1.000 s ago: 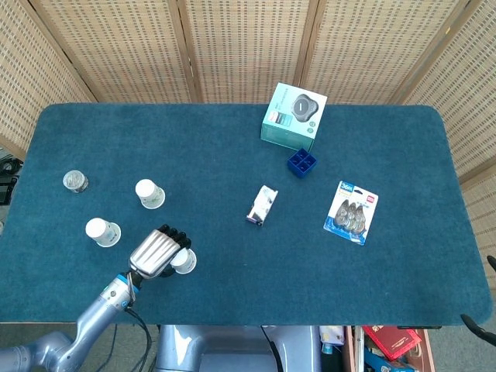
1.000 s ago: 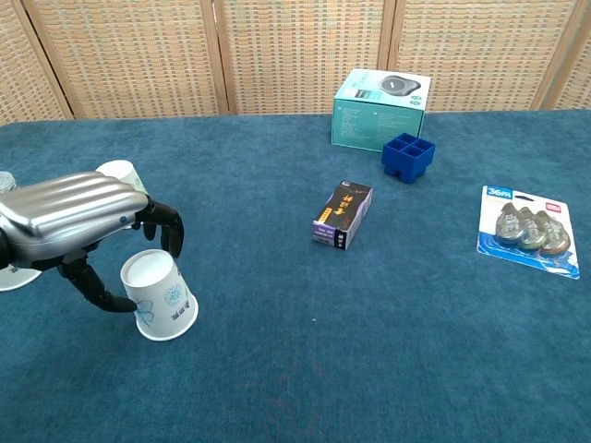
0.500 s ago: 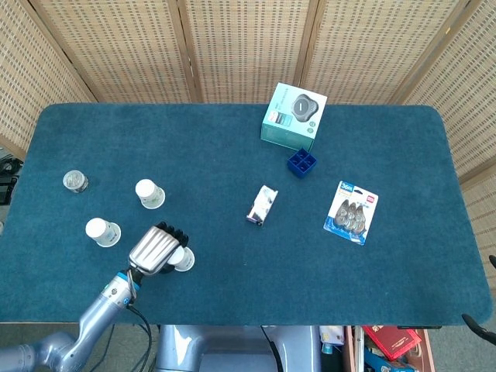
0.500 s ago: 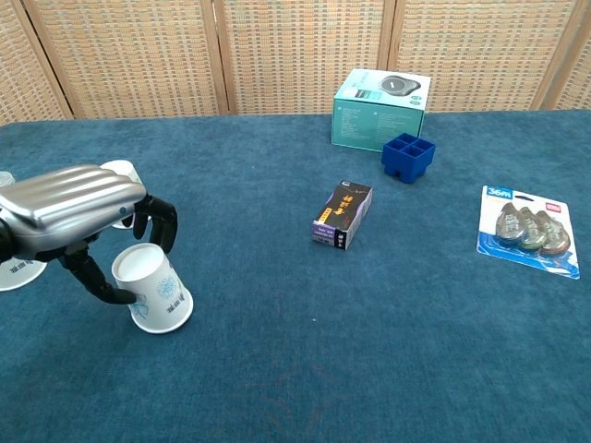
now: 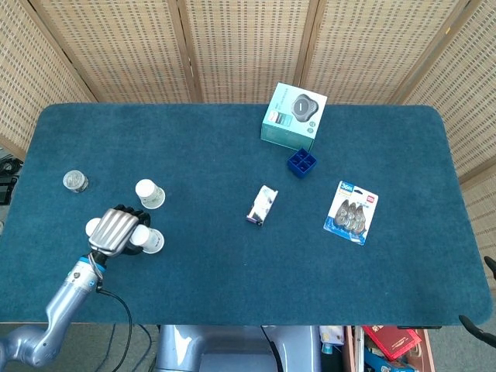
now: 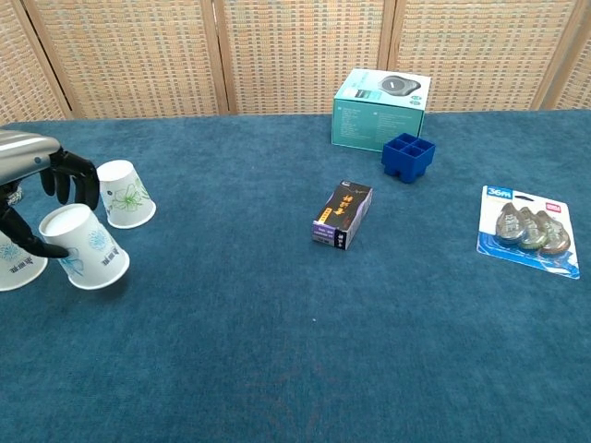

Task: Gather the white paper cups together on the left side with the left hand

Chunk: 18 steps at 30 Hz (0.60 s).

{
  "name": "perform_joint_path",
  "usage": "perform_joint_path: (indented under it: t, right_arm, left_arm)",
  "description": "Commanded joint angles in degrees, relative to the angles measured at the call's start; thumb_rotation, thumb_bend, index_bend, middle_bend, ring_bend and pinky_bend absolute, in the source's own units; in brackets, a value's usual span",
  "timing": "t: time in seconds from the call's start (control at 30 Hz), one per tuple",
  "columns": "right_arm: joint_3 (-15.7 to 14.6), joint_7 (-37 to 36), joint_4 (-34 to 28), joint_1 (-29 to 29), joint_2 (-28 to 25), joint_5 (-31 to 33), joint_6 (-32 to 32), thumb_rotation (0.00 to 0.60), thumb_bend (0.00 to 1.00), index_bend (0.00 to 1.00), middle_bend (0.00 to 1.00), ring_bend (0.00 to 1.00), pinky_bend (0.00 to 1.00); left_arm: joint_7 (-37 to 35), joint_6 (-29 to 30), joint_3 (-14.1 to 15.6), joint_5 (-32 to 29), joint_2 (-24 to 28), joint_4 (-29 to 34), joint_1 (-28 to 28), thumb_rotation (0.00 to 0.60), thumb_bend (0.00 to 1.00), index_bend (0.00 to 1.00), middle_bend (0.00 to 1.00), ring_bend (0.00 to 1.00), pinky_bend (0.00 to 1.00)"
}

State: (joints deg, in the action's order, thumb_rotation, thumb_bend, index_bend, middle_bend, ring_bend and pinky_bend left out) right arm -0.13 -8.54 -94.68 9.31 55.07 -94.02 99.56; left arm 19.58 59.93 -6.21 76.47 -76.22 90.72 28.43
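Three white paper cups stand upside down at the table's left side. My left hand grips one cup between thumb and fingers, tilted, low over the cloth; the chest view shows that held cup with my left hand at the frame's left edge. A second cup with a green print stands just behind it, also visible as the printed cup. The third cup sits right beside the held one, mostly hidden by the hand in the head view. My right hand is just visible at the head view's right edge.
A small silver round container lies further left. A teal box, a blue compartment tray, a small dark carton and a blister pack occupy the middle and right of the blue cloth table.
My left hand has carried the gripped cup leftward and a little away from the front edge, from apart on the table to beside the other two cups.
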Motion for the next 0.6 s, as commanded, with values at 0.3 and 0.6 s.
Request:
perform_joint_path:
  t: [0.3, 0.6]
  right_arm:
    - [-0.03, 0.76, -0.12, -0.19, 0.21, -0.03, -0.34, 0.600, 0.00, 0.00, 0.00, 0.00, 0.00]
    - [-0.05, 0.54, -0.18, -0.19, 0.07, 0.02, -0.32, 0.600, 0.00, 0.00, 0.00, 0.00, 0.00]
  left_arm:
    - [-6.88, -3.10, 0.55, -2.74, 0.90, -7.43, 0.12, 0.600, 0.09, 0.49, 0.48, 0.43, 0.38]
    - [-8.80, -2.75, 0.93, -2.22, -0.69, -10.08, 0.48, 0.600, 0.09, 0.49, 0.48, 0.43, 0.38]
